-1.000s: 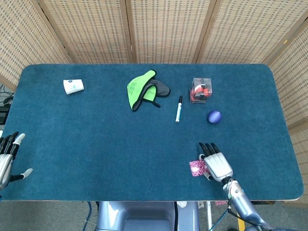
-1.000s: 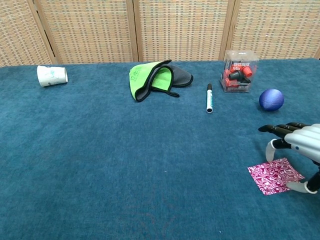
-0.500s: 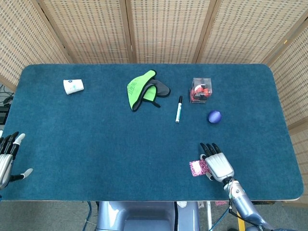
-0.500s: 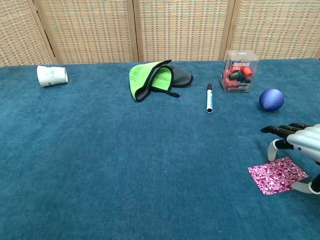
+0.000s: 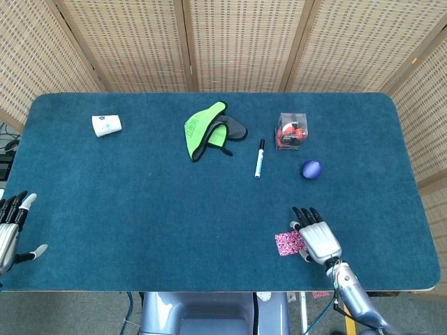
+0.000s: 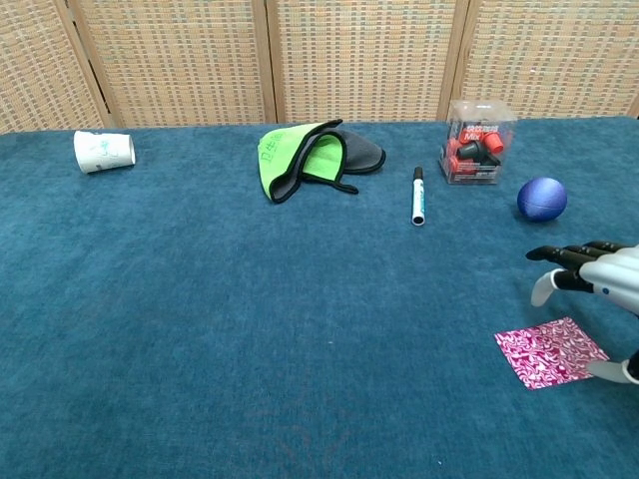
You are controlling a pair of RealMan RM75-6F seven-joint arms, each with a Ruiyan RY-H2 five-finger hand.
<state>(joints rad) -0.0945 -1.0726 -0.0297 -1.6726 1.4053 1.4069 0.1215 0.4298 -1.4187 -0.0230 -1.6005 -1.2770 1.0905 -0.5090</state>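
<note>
My right hand (image 5: 316, 237) (image 6: 599, 282) hovers palm down near the table's front edge, fingers spread and empty, just right of a pink patterned square (image 5: 288, 243) (image 6: 549, 352) lying flat on the cloth. The thumb tip sits close to the square's right corner. My left hand (image 5: 12, 230) hovers at the table's left front edge, fingers apart, holding nothing; the chest view does not show it. A blue ball (image 5: 311, 169) (image 6: 542, 199) lies beyond the right hand.
On the blue table (image 5: 140, 202) lie a white paper cup (image 5: 106, 125) (image 6: 104, 151) on its side at back left, a green and grey cloth (image 5: 208, 130) (image 6: 310, 157), a black-capped marker (image 5: 259, 158) (image 6: 418, 196) and a clear box of red items (image 5: 291, 130) (image 6: 477, 141).
My right hand has drawn a little to the right and back, off the pink square, which now lies almost fully uncovered. The left hand has not moved.
</note>
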